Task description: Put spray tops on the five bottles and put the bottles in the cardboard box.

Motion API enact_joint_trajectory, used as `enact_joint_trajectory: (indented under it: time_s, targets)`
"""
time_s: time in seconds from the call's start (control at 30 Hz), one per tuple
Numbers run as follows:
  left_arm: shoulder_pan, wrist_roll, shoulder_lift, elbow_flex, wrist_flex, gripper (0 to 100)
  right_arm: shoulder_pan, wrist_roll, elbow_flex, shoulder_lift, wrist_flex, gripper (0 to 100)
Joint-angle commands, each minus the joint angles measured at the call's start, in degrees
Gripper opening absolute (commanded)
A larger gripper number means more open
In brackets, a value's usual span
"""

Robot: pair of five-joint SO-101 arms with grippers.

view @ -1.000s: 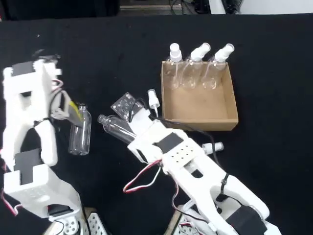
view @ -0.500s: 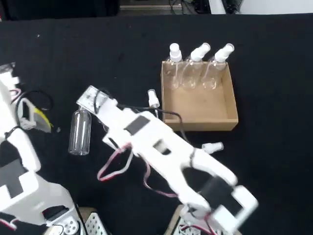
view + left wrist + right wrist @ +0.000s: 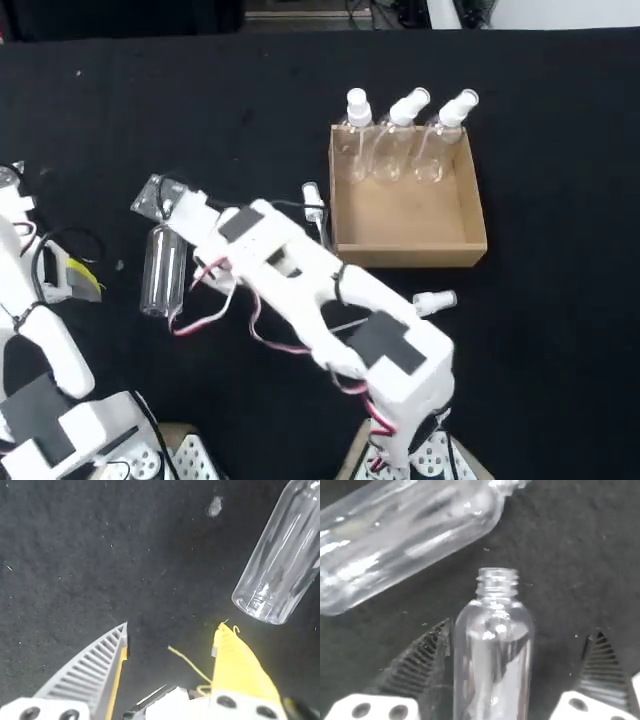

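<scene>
Two white plastic robot arms. The blocky right arm [image 3: 300, 270] bears black rectangular patches and loose red, white and black cables [image 3: 250, 322]. The right gripper [image 3: 520, 630] has black ribbed fingers [image 3: 427, 665]. The left arm [image 3: 45, 340] shows black patches and a black cable. The left gripper [image 3: 173, 626] pairs a grey ribbed, yellow-edged finger [image 3: 95, 670] with a solid yellow finger [image 3: 237, 665].

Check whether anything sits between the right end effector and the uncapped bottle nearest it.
Nothing visible does. The uncapped bottle lies between the open fingers of the right end effector, neck pointing away from it. A second bottle lies crosswise just beyond that neck, not in the gap.
</scene>
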Motion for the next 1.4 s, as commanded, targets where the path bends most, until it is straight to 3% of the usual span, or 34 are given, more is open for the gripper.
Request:
enact_joint_trajectory:
  time_s: [0.0, 0.17, 0.37, 0.57, 0.8, 1.1, 1.37]
  targets:
    - [-0.4, -0.4, -2.5, 0.1, -1.6, 27, 2.8, 0.4, -7.1, 2.8, 2.4, 37.1]
    - [-0.6, -0.5, -2.6, 0.2, -1.1, 27, 2.4, 5.5, -10.1, 7.3, 6.5, 34.6]
    - [-2.7, -0.6, -2.5, 0.2, -1.1, 27, 4.3, 6.2, -11.0, 7.3, 7.8, 7.0]
    - [-2.7, -0.7, -2.1, 0.2, -1.1, 27, 4.0, 0.8, -1.1, -0.7, 8.3, 6.0]
    - [-2.6, -0.7, -2.1, 0.2, -1.1, 27, 2.0, -6.6, 22.8, -23.5, 1.8, 6.0]
    - [2.1, -0.4, -2.6, 2.2, -0.5, 27, 11.5, -6.5, 27.0, -55.3, 18.1, 5.7]
    - [6.9, -0.6, -5.5, -1.7, 7.7, 27, 37.0, -4.9, 27.0, -75.7, 28.5, 4.5]
